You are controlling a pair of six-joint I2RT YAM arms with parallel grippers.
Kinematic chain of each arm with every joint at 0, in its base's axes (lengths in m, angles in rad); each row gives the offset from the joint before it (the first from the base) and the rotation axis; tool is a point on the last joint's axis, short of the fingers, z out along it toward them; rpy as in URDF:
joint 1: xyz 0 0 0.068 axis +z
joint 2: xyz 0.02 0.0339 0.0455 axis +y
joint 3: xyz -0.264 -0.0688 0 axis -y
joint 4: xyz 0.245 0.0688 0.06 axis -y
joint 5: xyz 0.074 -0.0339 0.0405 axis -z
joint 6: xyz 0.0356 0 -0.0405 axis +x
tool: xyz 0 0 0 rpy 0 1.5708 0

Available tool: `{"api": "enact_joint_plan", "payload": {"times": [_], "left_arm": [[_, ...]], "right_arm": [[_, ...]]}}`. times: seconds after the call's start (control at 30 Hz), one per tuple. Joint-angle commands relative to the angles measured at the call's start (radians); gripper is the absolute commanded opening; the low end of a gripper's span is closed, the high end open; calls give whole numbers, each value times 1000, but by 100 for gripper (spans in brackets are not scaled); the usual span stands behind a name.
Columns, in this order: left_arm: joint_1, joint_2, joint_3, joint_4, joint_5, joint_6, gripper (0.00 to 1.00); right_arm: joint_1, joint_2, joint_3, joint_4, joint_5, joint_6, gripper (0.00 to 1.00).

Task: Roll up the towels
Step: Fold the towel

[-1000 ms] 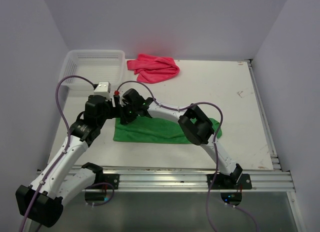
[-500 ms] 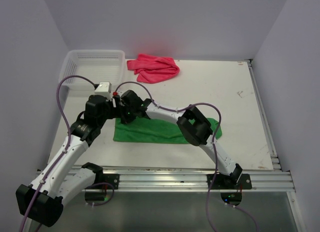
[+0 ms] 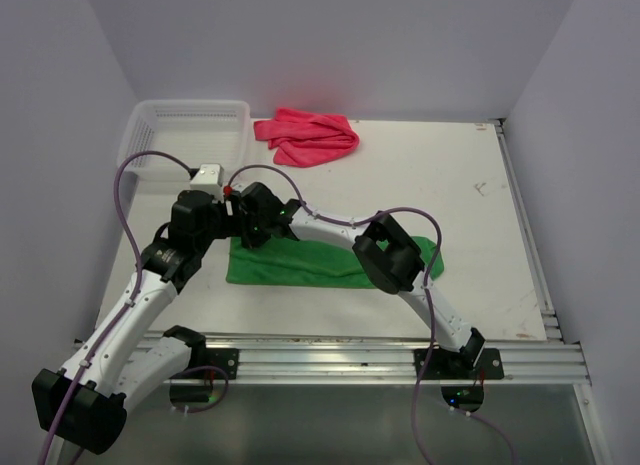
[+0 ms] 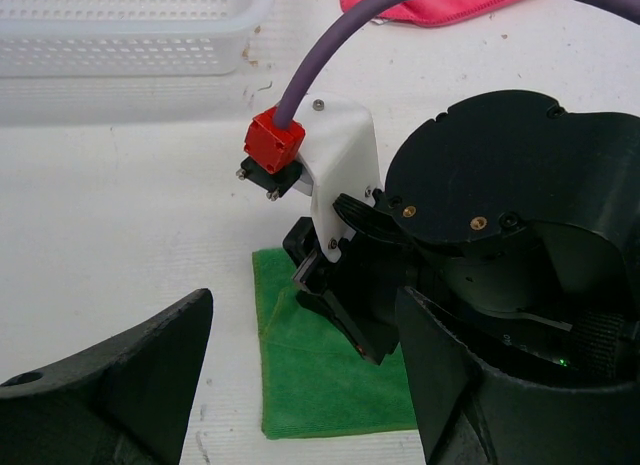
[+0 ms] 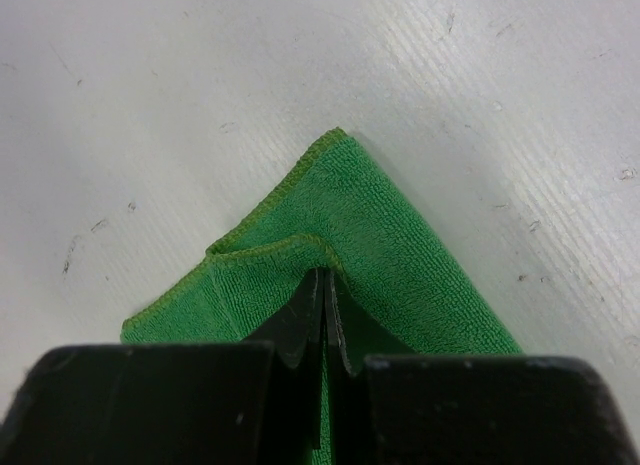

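The green towel (image 3: 300, 266) lies flat and long across the near middle of the table. My right gripper (image 5: 325, 285) reaches over to the towel's far-left corner and is shut on it. A small fold of the green towel (image 5: 400, 235) is bunched up at the fingertips. My left gripper (image 4: 300, 385) hovers open just left of that end, its fingers (image 4: 120, 385) spread wide with nothing between them but the green towel (image 4: 320, 395) below. It faces the right gripper (image 4: 330, 295). The pink-red towel (image 3: 307, 135) lies crumpled at the back of the table.
A white mesh basket (image 3: 185, 135) stands at the back left, just behind both grippers. A purple cable (image 4: 330, 55) arcs over the right wrist. The table's rail runs along the near edge (image 3: 350, 350).
The right gripper's jaws have closed on the green towel's corner. Both wrists stayed almost in place, the right one edging slightly left.
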Motion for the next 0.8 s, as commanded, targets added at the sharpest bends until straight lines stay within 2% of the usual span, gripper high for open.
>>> {"api": "enact_joint_plan", "payload": {"times": [0.0,0.07,0.13,0.23,0.77], "left_arm": [[5,-3,3,35,13,13,78],[5,-5,4,37,11,13,78],[5,-8,3,35,13,13,78],[5,-8,3,35,14,13,78],[5,-2,4,38,28,16,78]], "right_arm": [[8,-20,18,-24,10,-13,0],[8,-41,18,-26,4,-14,3],[8,-58,19,-29,2,-23,15],[8,-83,13,-31,21,-37,26],[8,-124,-21,-9,13,-66,28]]}}
